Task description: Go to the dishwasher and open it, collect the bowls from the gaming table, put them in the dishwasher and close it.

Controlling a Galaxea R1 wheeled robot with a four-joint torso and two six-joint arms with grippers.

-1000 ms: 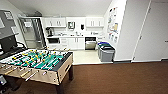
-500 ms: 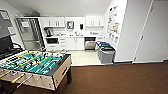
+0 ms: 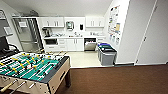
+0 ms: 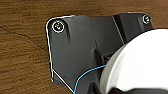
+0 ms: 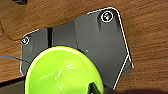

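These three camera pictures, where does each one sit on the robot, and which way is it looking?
Head view: high on the robot, looking forward and down past the foosball table toward the kitchenette and dishwasher.
Left wrist view: on the left arm, looking down at brown floor; the robot's dark plate and a white bowl show.
Right wrist view: on the right arm, looking down likewise; dark plate and a green bowl show.
Shared: both wrist views show the brown floor seen from the head.

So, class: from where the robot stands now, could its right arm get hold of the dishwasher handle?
Probably not. The dishwasher sits at the far kitchen counter, across the brown carpet and the pale floor beyond, well out of arm's range. The right wrist view also shows a green bowl close at that gripper.
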